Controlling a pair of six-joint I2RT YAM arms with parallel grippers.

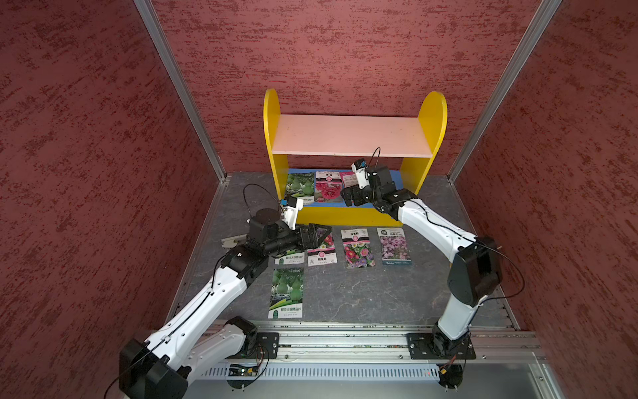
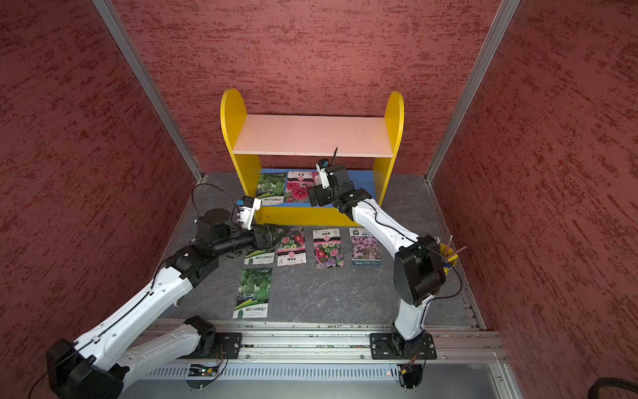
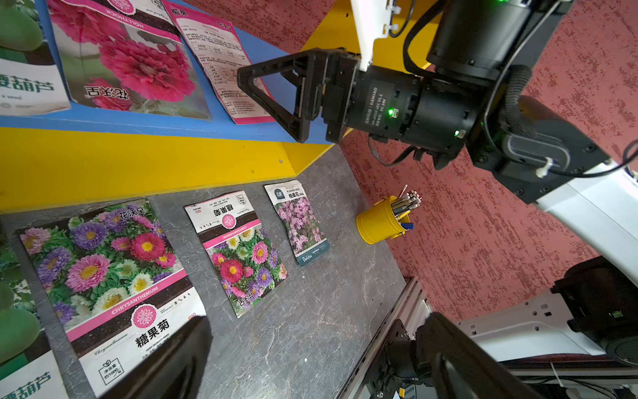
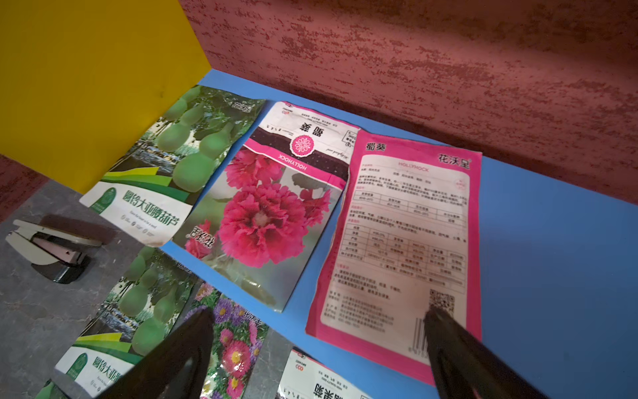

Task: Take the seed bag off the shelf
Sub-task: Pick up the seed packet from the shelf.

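The flat, crinkled pink seed bag [image 4: 404, 241] is lying print-side up on the smooth blue lower board [image 4: 552, 259] of the yellow-sided shelf [image 1: 433, 117], just beside a glossy hollyhock bag [image 4: 266, 207] and a gourd bag [image 4: 165, 165]. The right pincer [image 4: 319, 316] is hovering over it, spread wide and empty, with one black fingertip [image 4: 448, 331] above the barcode corner. The left pincer [image 1: 321, 236] is gaping wide over the flower packets [image 1: 357, 248] on the grey marbled worktop [image 1: 345, 293].

You are looking at the shelf [image 1: 433, 117] showing yellow sides, a pale pink upper board and a blue lower one. Its gourd seed bag [image 4: 179, 155] is showing green fruit, the hollyhock seed bag [image 4: 266, 214] magenta blooms, the third seed bag [image 4: 404, 241] a pink, text-printed back. The counter [image 1: 362, 293] is showing grey marbling, the walls [image 1: 345, 51] mottled red.
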